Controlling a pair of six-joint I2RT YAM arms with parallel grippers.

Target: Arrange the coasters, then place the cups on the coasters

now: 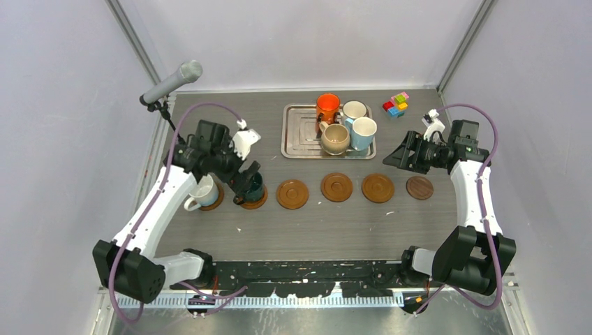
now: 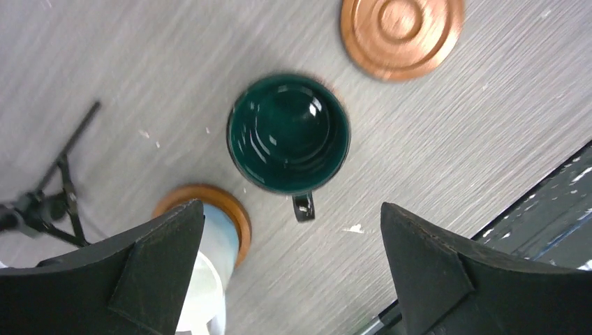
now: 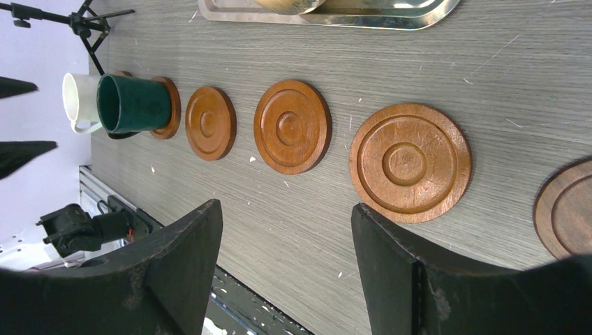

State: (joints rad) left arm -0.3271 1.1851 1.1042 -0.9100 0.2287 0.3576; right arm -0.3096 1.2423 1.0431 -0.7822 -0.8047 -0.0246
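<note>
Across the grey table (image 1: 314,234), items are recorded by kind.

Arms: two. The left arm (image 1: 157,202) reaches over the left end of the row of coasters (image 1: 336,187). The left gripper (image 2: 290,209) stands directly above the dark green cup (image 2: 288,134) with its jaws spread wide. It is clear of the cup and holds nothing. The right arm (image 1: 475,195) extends inward from the right side. The right gripper (image 3: 285,209) hovers over the right part of the row, jaws well parted and empty.

Tray: one silver tray (image 1: 297,136), far middle of the table.

Microphone: one microphone (image 1: 171,82) on a stand, far left corner.

Cups: six.
- Four stand on the tray: the orange cup (image 1: 327,106), whitish cup (image 1: 354,110), beige cup (image 1: 335,138) and light blue cup (image 1: 363,131).
- Two stand on coasters: the white cup (image 1: 202,193) on the leftmost coaster (image 1: 218,202), and the dark green cup on the second coaster (image 1: 260,203).

Coasters: six, in a single row in front of the tray.
- Two are occupied, as noted above.
- Four are bare: the third coaster (image 1: 292,194), fourth coaster (image 1: 336,187), fifth coaster (image 1: 378,188) and the smaller, darker end coaster (image 1: 419,188).

Blocks: one cluster of coloured blocks (image 1: 396,105), far right of the tray. The number of blocks cannot be told.
</note>
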